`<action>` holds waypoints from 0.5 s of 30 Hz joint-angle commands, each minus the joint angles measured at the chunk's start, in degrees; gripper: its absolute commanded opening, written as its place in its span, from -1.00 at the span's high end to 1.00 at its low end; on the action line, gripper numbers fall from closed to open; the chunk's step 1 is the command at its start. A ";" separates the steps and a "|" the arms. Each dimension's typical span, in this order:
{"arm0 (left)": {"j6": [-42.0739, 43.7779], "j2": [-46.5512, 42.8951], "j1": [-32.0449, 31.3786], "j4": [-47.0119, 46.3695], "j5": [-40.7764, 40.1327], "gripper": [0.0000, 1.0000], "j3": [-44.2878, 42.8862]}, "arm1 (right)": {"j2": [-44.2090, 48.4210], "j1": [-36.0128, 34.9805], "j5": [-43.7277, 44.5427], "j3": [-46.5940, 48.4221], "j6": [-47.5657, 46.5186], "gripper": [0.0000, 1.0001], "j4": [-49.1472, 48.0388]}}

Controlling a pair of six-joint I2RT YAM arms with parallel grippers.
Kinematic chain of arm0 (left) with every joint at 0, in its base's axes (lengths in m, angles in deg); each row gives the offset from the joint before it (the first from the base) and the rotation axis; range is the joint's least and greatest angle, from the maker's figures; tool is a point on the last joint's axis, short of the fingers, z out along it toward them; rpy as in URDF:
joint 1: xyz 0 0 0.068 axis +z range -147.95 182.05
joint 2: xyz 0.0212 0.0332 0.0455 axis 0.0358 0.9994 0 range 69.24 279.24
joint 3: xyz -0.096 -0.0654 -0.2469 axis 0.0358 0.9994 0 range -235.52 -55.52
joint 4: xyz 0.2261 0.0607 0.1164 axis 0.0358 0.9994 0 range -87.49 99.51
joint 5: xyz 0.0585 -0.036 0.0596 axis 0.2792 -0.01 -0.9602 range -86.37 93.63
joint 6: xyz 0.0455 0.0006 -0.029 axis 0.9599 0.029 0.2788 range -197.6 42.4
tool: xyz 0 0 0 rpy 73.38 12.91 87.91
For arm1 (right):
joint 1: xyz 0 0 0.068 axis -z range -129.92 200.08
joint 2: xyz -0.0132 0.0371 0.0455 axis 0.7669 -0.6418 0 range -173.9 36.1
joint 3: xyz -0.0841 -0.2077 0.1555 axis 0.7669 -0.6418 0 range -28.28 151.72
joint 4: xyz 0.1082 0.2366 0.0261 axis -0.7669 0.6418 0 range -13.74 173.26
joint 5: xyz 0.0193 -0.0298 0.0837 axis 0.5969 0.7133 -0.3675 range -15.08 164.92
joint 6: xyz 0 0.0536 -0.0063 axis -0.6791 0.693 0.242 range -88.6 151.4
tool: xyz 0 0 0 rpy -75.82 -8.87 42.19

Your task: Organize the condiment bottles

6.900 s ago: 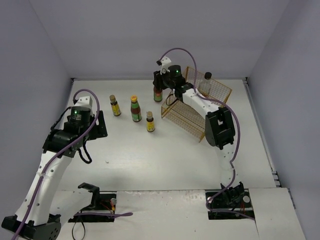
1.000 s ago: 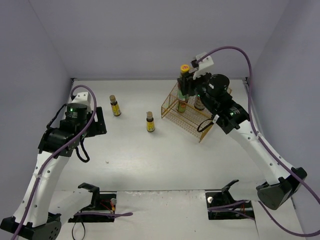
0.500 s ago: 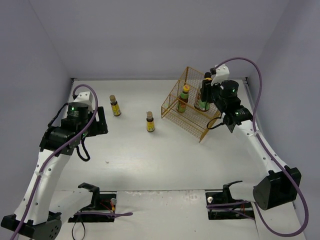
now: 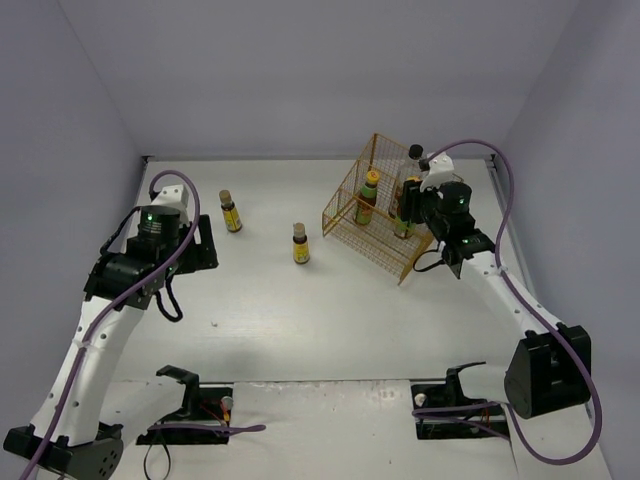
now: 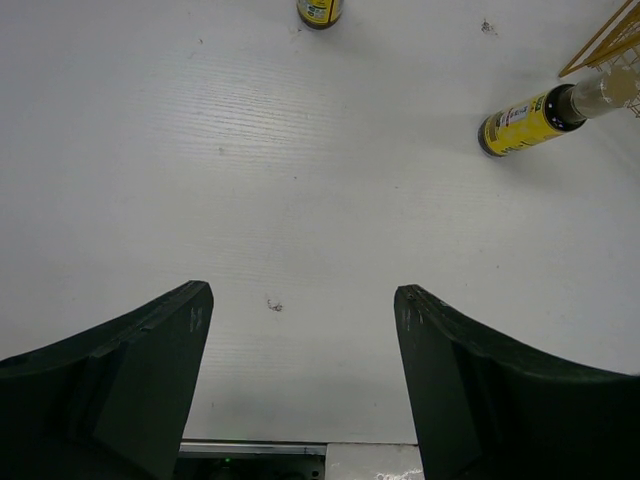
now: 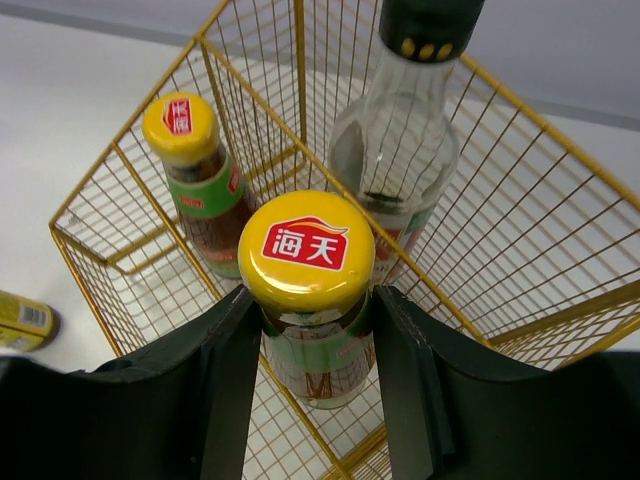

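Since half a second ago the right wrist has sunk lower over the wire basket (image 6: 540, 230), carrying its bottle down inside; against the oldest frame, both orange-capped bottles have left the table (image 5: 300, 150) row for the basket

- Right gripper (image 6: 315, 330): jaws closed onto the neck of the held orange-capped bottle (image 6: 306, 250), one finger on each side just under the cap. Gripping high at the neck likely keeps the fingers above the wire walls while the body goes down between them
- Held bottle: upright, long axis vertical, cap facing up at the wrist camera, base down in the mesh (cannot tell if it touches the basket floor yet)
- Second orange-capped bottle (image 6: 190, 150): ahead and left of the jaws, standing upright in the basket, apart from the held one
- Tall clear bottle (image 6: 395, 140): straight ahead of the jaws, black cap up, just beyond the held bottle, also inside the basket
- Left gripper (image 5: 302, 295): jaws wide apart, nothing between them, hovering over bare table
- Short yellow-label bottles (image 5: 525, 118): one ahead and right of the left jaws, the other far ahead at the frame edge; both upright on the table, outside the basket, not yet sorted

Judgement: release looks near; two bottles remain
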 commanded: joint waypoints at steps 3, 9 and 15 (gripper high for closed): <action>-1.03 0.39 -0.36 -3.11 0.77 -0.47 0.03 | 2.04 0.32 -2.83 -1.49 -0.96 0.89 -16.19; -1.21 0.30 -0.36 -3.29 0.86 -0.47 0.91 | 1.43 0.32 -2.92 -4.92 -1.23 0.66 -17.51; -1.12 -0.05 -0.36 -3.29 0.94 -0.47 1.52 | 0.99 0.32 -2.40 -7.38 0.00 0.31 -17.25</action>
